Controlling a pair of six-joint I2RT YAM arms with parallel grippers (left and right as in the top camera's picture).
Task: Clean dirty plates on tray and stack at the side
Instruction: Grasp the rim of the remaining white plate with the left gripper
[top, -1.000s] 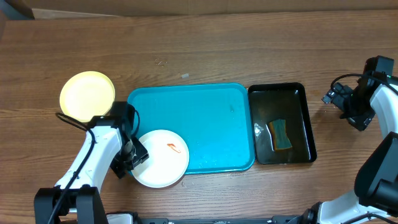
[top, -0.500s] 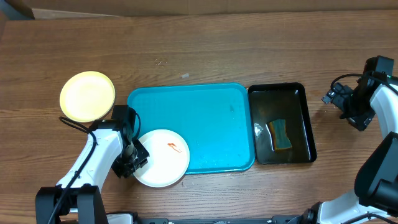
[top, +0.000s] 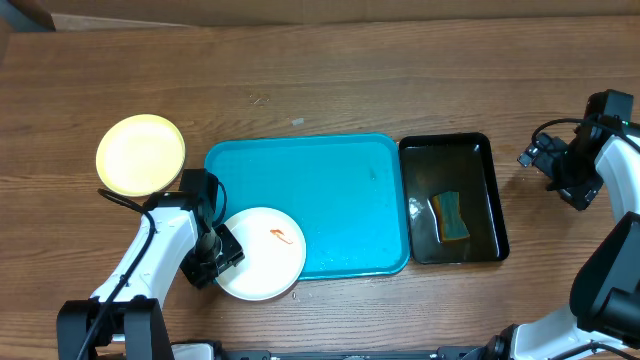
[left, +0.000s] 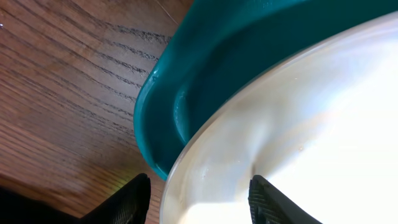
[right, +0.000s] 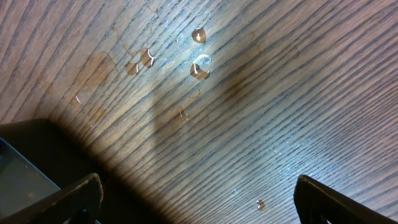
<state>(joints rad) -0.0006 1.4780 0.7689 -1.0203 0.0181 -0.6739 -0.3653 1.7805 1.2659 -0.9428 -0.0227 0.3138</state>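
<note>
A white plate (top: 262, 255) with an orange-red smear (top: 281, 237) lies on the front left corner of the turquoise tray (top: 330, 180) and overhangs its rim. My left gripper (top: 222, 255) is open at the plate's left edge. In the left wrist view its fingers (left: 202, 202) straddle the plate's rim (left: 298, 137) next to the tray corner (left: 205, 68). A pale yellow-green plate (top: 140, 155) lies on the table left of the tray, with no smear visible. A second white plate is not in view. My right gripper (top: 530, 155) is open and empty over bare wood (right: 196, 199).
A black tub (top: 480, 150) with water and a sponge (top: 451, 217) stands right of the tray. Its corner shows in the right wrist view (right: 25, 168). Water drops (right: 199, 62) lie on the wood near the right gripper.
My left gripper has shifted slightly to the right at the plate's left edge. The plate, tray and right arm have not moved.
</note>
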